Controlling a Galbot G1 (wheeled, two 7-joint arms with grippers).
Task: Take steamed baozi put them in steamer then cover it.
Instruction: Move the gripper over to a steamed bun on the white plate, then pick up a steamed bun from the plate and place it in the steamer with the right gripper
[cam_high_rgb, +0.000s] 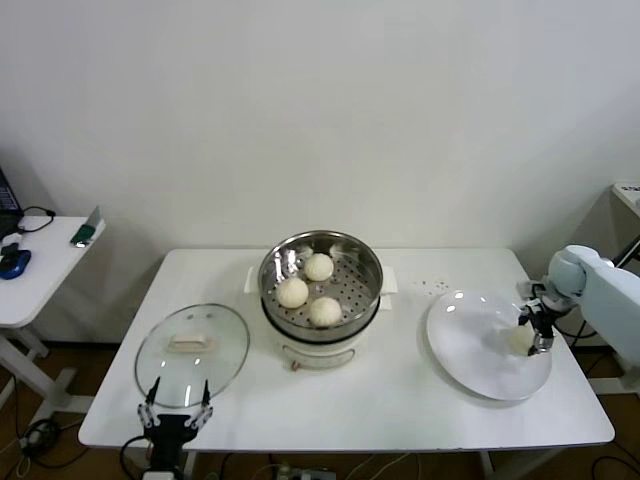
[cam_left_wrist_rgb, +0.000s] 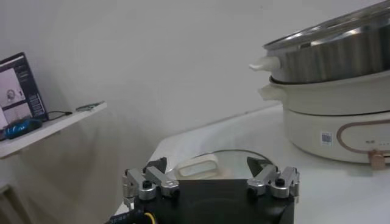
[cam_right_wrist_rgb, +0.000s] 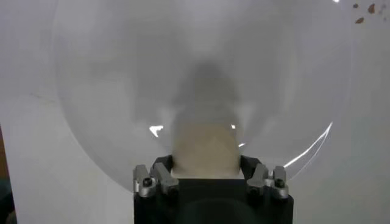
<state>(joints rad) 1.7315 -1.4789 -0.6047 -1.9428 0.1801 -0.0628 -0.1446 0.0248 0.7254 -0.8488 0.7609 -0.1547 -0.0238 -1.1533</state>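
The steamer (cam_high_rgb: 322, 290) stands at the middle of the white counter (cam_high_rgb: 400, 390), its shiny steel basket sitting on a white electric pot base (cam_left_wrist_rgb: 341, 131). Three steamed baozi lie on the perforated bottom: one toward the wall (cam_high_rgb: 318, 266), one on the robot's left (cam_high_rgb: 292, 292), one nearest the robot (cam_high_rgb: 324, 311). They sit close together in a triangle.

On the robot's right, a flat white plate (cam_high_rgb: 470, 350) holds the fourth baozi (cam_high_rgb: 520, 339), near the plate's outer edge. The right hand (cam_high_rgb: 532, 334) comes in from the right side of the counter, tilted down over the plate, with its fingers (cam_right_wrist_rgb: 159, 176) pressed against both sides of this bun, gripping it. In the right wrist view the bun (cam_right_wrist_rgb: 204, 149) fills the space between the two fingers and rests on the plate.

The cover (cam_high_rgb: 192, 352) lies flat on the counter to the steamer's left, apart from it, handle up. Its cream-white handle (cam_high_rgb: 190, 343) runs roughly left to right. The left hand (cam_high_rgb: 176, 412) waits at the counter's near edge, just in front of the cover, fingers spread wide and holding nothing.
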